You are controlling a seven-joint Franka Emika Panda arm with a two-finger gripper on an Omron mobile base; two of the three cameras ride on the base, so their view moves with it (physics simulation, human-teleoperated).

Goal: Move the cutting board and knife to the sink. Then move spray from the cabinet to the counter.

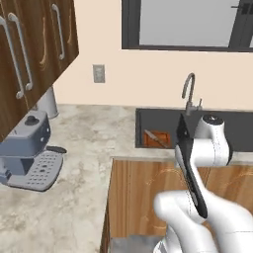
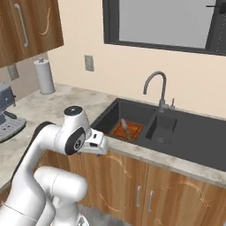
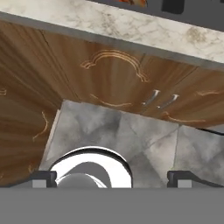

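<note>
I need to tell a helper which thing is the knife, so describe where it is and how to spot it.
Find the dark sink under the window, with its curved silver faucet. In its left corner lies a reddish-brown cutting board. The knife rests on that board: small, grey-bladed, the one slim thing there.

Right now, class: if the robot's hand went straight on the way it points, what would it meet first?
Probably the grey floor below the base cabinet doors; the open hand points down at it, though depth is unclear.

counter (image 1: pixel 84 133): bare middle, passable | coffee machine (image 1: pixel 29 153) blocks left (under cabinet (image 1: pixel 29 49)) | faucet (image 2: pixel 156 88) behind sink (image 2: pixel 194 137)
</note>
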